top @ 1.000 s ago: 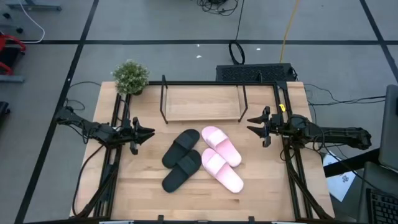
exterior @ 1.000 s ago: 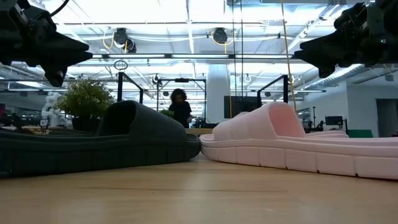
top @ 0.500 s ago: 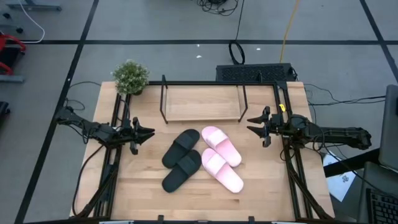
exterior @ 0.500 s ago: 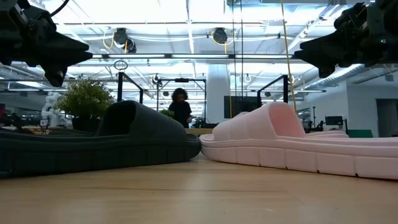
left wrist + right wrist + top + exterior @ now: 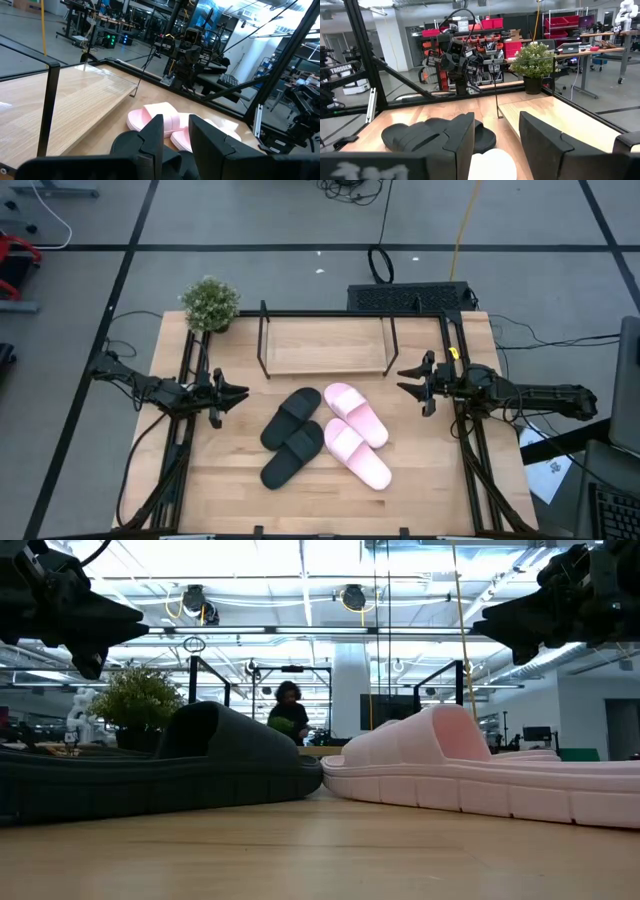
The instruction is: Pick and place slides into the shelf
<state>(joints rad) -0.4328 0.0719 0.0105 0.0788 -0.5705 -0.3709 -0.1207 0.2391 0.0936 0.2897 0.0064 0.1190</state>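
Four slip-on slides lie in the middle of the light wooden tabletop (image 5: 430,480), none moved compared with the high views from a second and half a second back: the matte black pair, one (image 5: 291,418) nearer the shelf and one (image 5: 292,455) nearer the front edge, touching each other, and the light pink pair, one (image 5: 355,415) nearer the shelf and one (image 5: 357,453) in front of it, just beside the black ones. Both arms are also unchanged across those frames. The left gripper (image 5: 238,393) hovers above the table at the left of the black pair, well apart from it, fingers partly open and holding nothing; the left wrist view shows its two dark fingers (image 5: 152,135) apart with the pink slide beyond the gap. The right gripper (image 5: 405,380) hangs to the right of the pink pair, also only partly open and empty, as its wrist view confirms. The low rack of thin black metal rods with a light wooden board (image 5: 325,345) stands behind the slides with nothing on its board. Only a person (image 5: 290,712) far off in the room behind has shifted slightly in the low view. Judgement: no pick is under way, and all four slides remain to be placed.
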